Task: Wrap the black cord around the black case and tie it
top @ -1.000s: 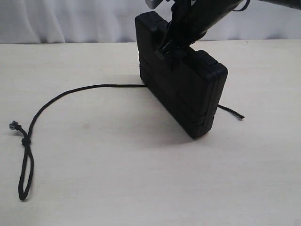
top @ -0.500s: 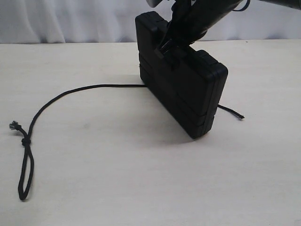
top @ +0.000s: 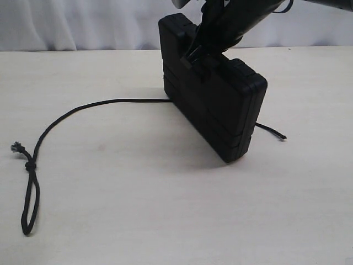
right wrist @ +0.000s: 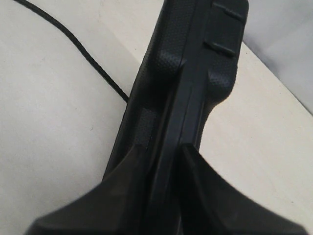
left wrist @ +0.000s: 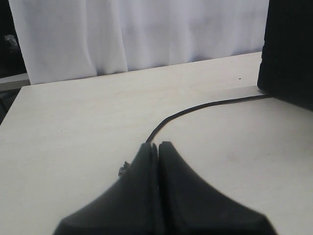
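The black case stands upright on its long edge on the table. My right gripper comes down from above and is shut on its top edge; in the right wrist view the fingers clamp the case from both sides. The black cord lies on the table and passes under the case, one end poking out on the right. Its knot, loop and frayed tip lie at the front left. My left gripper is shut and empty above the cord.
The pale wooden table stretches around the case, with a white curtain behind its far edge. The left arm is outside the exterior view. The right arm reaches in from the upper right.
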You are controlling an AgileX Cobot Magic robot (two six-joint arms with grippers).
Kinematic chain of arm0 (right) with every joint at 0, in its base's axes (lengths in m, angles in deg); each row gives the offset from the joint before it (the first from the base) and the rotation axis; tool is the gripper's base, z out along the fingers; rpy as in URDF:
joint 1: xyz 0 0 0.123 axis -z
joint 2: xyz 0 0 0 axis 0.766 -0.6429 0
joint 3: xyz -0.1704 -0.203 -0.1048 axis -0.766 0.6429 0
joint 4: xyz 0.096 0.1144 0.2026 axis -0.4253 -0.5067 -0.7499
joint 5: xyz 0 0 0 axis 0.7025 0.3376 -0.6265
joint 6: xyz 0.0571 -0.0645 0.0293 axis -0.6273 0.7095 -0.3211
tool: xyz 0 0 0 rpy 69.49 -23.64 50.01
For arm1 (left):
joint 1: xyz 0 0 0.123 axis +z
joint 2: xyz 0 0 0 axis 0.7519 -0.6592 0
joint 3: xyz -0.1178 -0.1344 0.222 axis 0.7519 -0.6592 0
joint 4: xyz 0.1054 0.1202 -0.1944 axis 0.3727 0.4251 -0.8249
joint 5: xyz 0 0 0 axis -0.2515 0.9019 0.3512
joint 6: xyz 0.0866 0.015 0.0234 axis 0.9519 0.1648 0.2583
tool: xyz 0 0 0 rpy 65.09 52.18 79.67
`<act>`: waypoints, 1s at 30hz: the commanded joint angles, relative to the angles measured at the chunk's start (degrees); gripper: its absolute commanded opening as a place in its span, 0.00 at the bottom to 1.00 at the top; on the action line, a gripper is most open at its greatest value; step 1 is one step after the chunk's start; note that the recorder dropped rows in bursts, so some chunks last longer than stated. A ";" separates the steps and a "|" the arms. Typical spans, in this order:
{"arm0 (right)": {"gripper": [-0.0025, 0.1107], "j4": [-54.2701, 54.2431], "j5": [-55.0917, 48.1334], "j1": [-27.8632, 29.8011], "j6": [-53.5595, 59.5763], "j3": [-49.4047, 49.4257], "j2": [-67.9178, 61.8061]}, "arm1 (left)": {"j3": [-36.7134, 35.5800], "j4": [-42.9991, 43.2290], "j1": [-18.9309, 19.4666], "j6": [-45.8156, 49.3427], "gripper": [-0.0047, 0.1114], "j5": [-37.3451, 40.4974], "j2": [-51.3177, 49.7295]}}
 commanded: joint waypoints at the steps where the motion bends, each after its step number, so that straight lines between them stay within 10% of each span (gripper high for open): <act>1: 0.06 -3.78 -16.06 0.16 -1.17 3.75 -5.54 | -0.19 0.67 -0.47 -0.05 0.04 -0.62 0.14; 7: 0.06 -3.78 -16.06 0.16 -1.31 3.75 -5.54 | -0.19 1.61 -0.47 -1.96 0.04 -12.01 0.14; 12: 0.06 -3.78 -16.06 0.16 -1.41 3.75 -5.54 | -0.19 -0.32 -0.47 -4.35 0.04 -39.80 0.14; 17: 0.06 -3.78 -16.06 0.16 -1.41 3.75 -5.54 | -0.19 1.17 -0.47 -23.12 0.04 -55.48 0.14; 30: 0.06 -4.15 -16.27 0.16 -1.64 3.75 -5.54 | 31.95 4.40 -0.47 -15.45 0.04 -11.16 -24.26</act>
